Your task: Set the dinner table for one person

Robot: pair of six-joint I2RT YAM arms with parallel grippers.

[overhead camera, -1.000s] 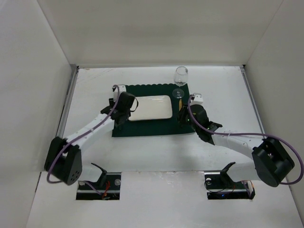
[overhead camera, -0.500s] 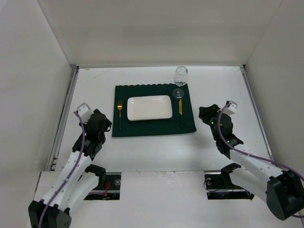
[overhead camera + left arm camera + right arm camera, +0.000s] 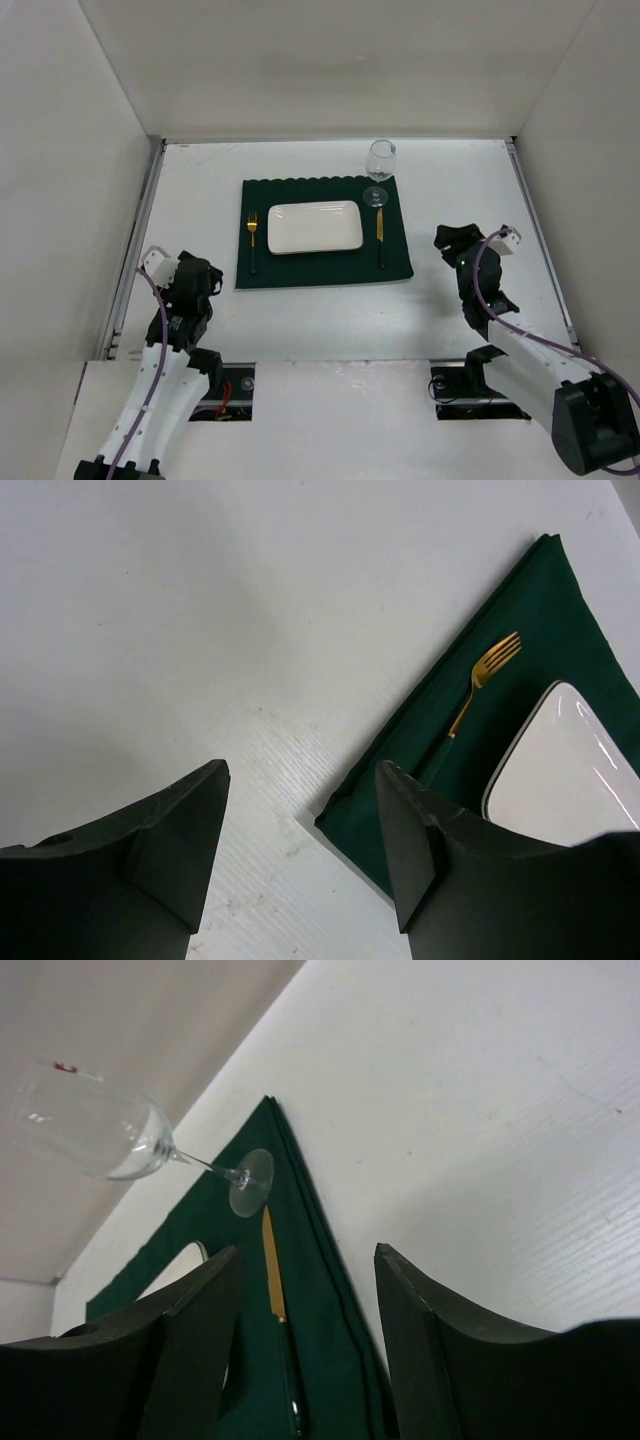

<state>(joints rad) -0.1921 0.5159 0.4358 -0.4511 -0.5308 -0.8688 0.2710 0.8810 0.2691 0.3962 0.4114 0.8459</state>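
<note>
Looking across the dinner table [image 3: 200, 180], you find the placemat [image 3: 320, 268] between the left gripper [image 3: 192, 272] and the right gripper [image 3: 455, 240]: fork [image 3: 252, 232] nearer the left, knife [image 3: 380, 235] and wine glass [image 3: 381, 160] nearer the right, handles toward you. Both pincers stand spread, holding nothing.

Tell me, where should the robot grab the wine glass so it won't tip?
Probably the thin stem of the wine glass, pinched from the right. The glass stands upright, its bowl is round and wide, and only dinner table lies to its right, while the knife lies just nearer.
</note>
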